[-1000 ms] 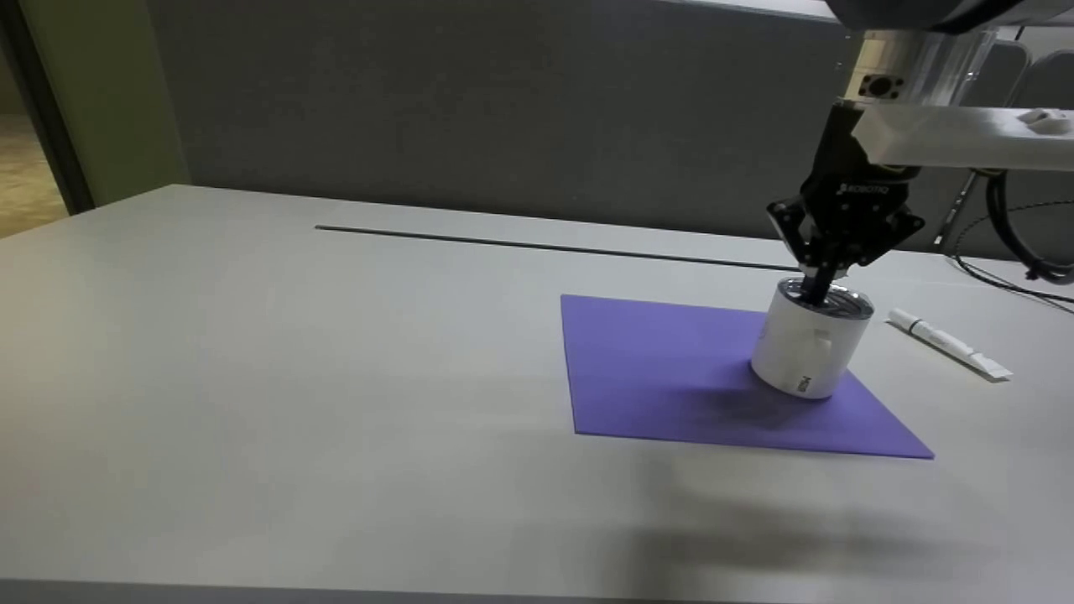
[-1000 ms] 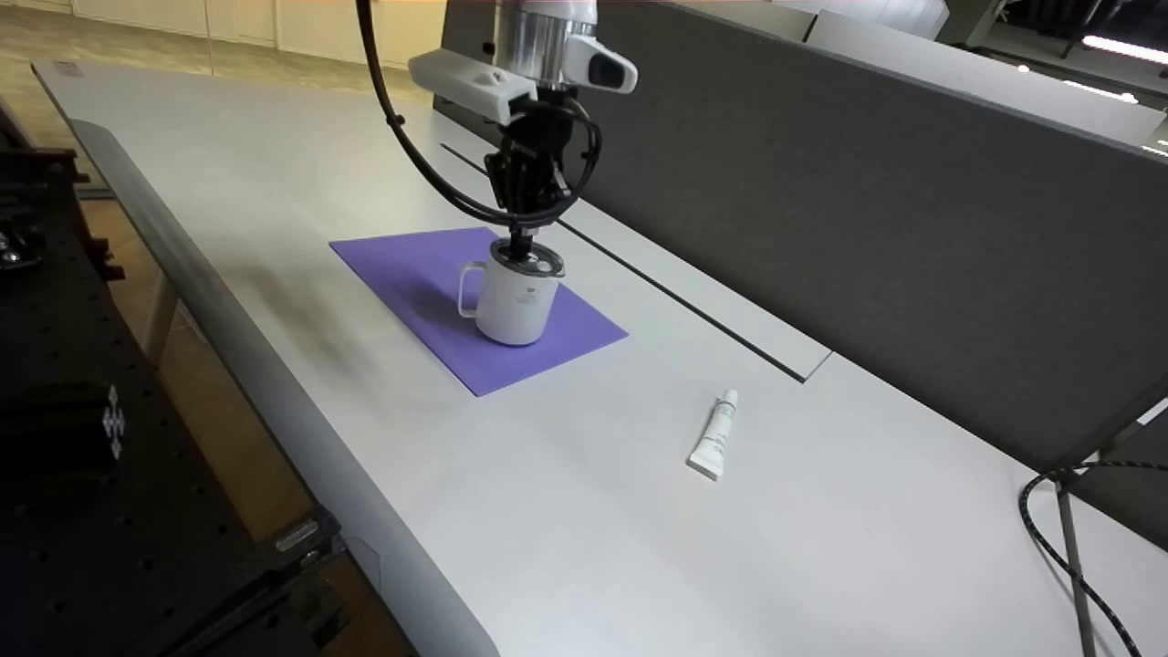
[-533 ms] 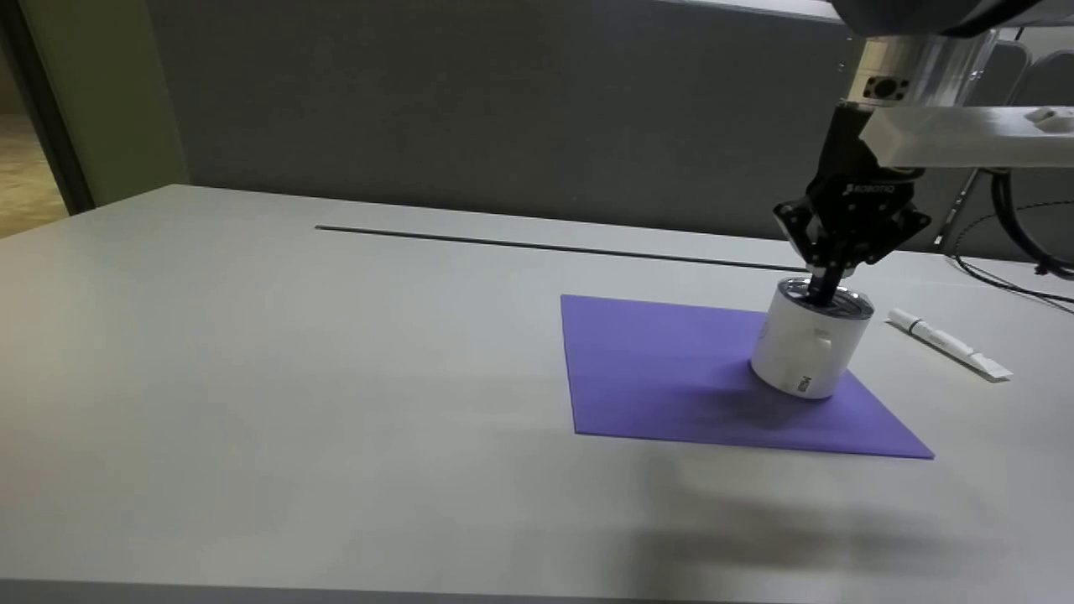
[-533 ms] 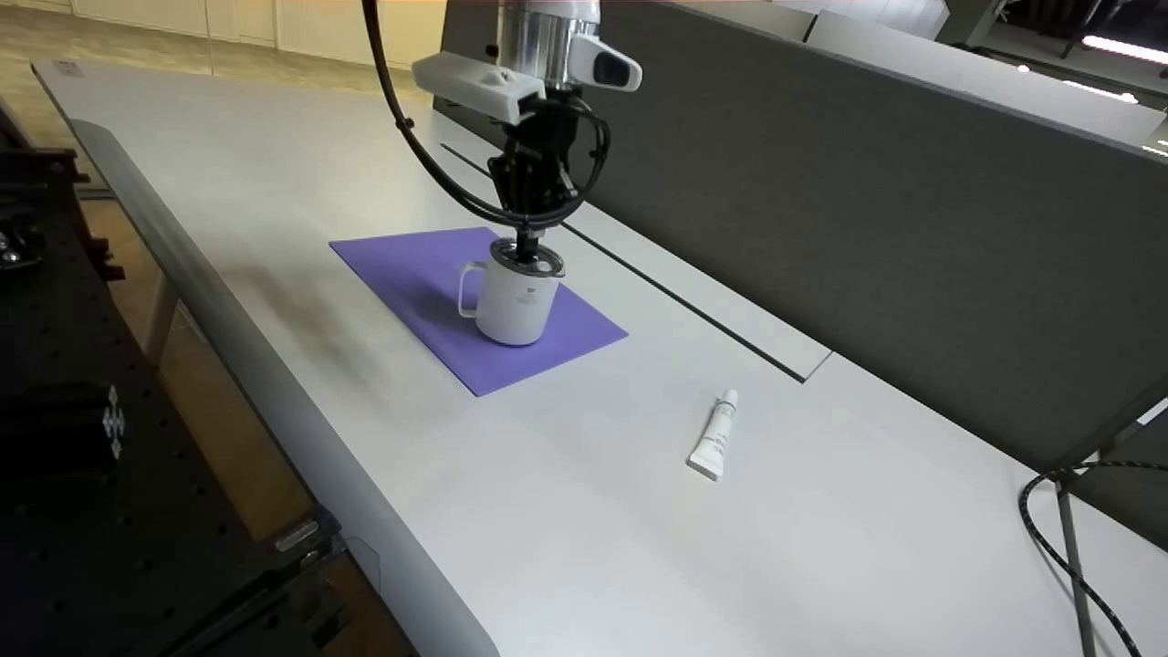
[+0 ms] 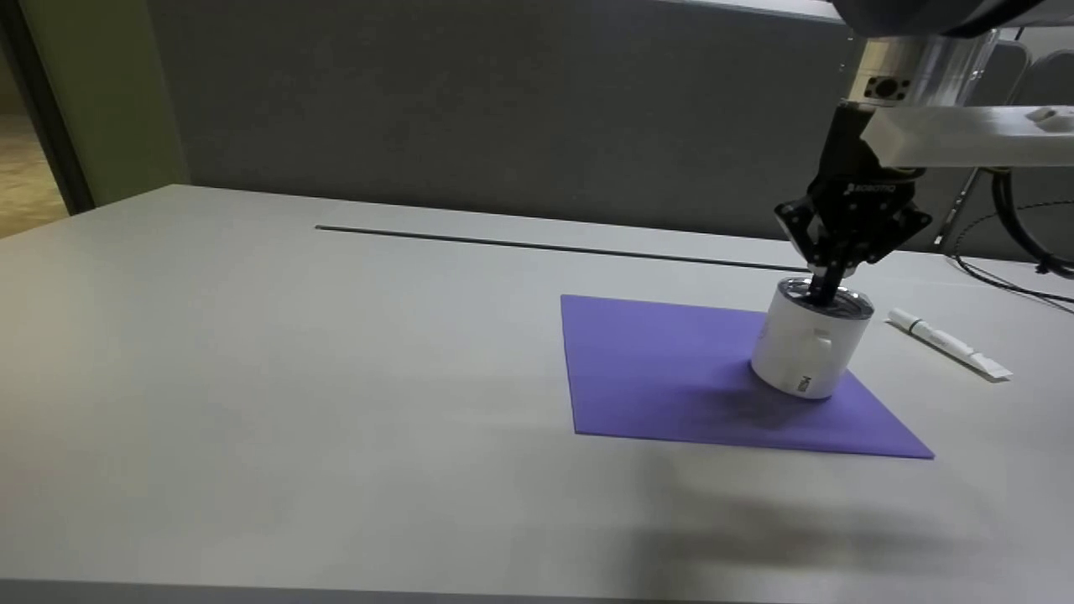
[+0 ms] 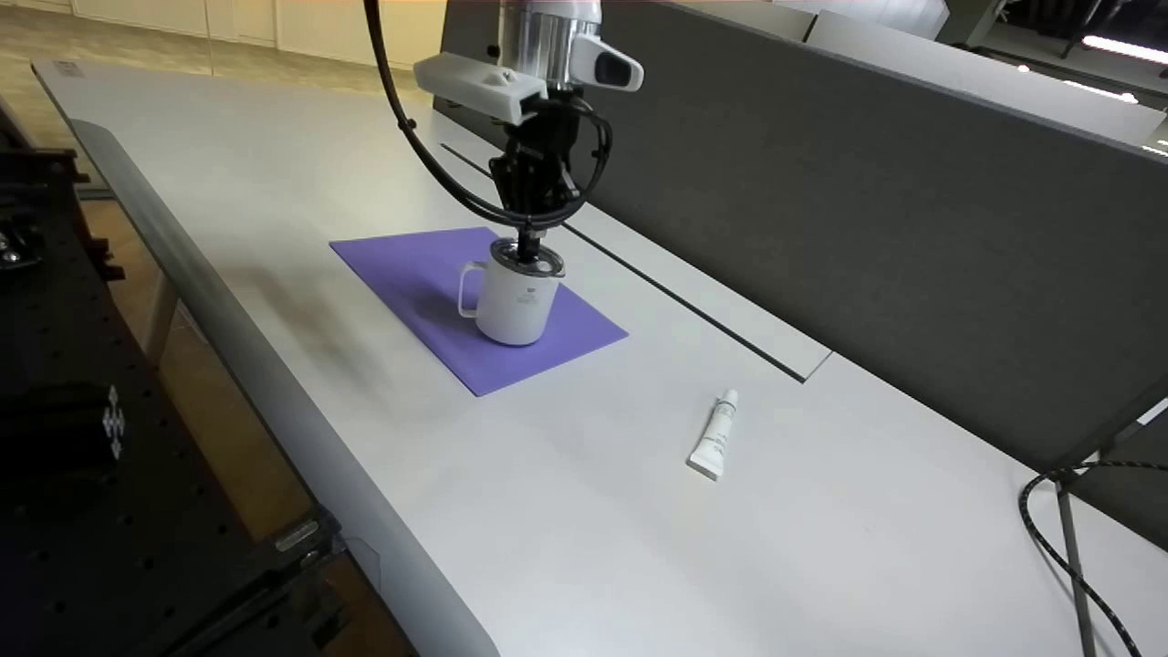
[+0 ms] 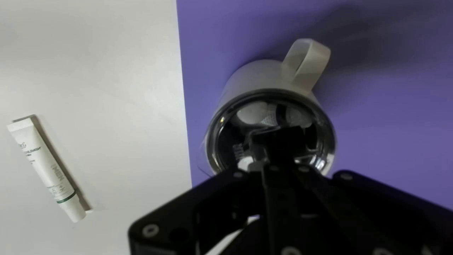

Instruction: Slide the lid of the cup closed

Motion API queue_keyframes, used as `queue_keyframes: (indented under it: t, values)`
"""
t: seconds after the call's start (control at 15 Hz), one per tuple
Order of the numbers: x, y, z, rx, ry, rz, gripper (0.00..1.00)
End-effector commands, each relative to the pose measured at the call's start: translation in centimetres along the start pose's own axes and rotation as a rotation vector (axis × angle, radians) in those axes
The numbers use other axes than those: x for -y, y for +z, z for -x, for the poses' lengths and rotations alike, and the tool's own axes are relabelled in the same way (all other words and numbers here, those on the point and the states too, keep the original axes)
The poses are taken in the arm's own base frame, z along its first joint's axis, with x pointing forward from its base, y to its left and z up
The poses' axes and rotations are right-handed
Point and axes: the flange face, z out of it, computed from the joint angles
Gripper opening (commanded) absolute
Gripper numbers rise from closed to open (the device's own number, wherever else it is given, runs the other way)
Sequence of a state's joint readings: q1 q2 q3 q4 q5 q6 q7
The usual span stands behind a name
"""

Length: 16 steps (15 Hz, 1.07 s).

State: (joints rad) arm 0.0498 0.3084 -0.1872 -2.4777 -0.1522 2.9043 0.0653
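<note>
Hand (image 5: 826,294): pointing down, with fingers (image 6: 528,246) pressed together and tips at the glossy dark lid (image 7: 260,113), near its middle. Too dark in the wrist view to tell of anything caught between them, or of a gap in the lid. Seated over the whole top of the white cup (image 6: 513,312): that lid. Upright on the purple mat (image 5: 646,361): the cup, close to the edge on the side of the white tube (image 7: 44,166). From the cup's wall, out over the mat, a looped handle (image 7: 313,67); low beneath it, in an exterior view, small dark lettering (image 5: 804,383). Flat on the pale worktop (image 5: 336,419), apart from the mat: the tube, with a dark green band by its cap. Farther back, in both exterior views, a thin dark strip (image 5: 537,246) along the worktop, and behind that a dark grey partition (image 6: 821,164).
</note>
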Motion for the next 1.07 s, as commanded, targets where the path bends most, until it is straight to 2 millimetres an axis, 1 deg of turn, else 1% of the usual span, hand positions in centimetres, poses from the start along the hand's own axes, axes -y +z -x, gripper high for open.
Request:
queue_keyframes:
  t: [0.0,0.2,0.4,0.47,0.53,0.73,1.0]
  values:
    - [-0.5,-0.6,-0.8,-0.02,0.036,-0.008,0.0]
    - [-1.7,-2.7,-1.9,-0.05,0.081,-0.011,0.0]
    - [-3.3,-5.5,-2.6,-0.068,0.141,-0.033,0.0]
    - [-3.6,-6.3,-2.6,-0.057,0.145,-0.044,0.26]
    - [-4.2,-7.0,-2.6,-0.047,0.168,-0.053,0.27]
    - [-5.4,-8.8,-2.6,-0.031,0.211,-0.075,0.46]
    - [-6.1,-9.7,-2.5,-0.021,0.243,-0.098,0.73]
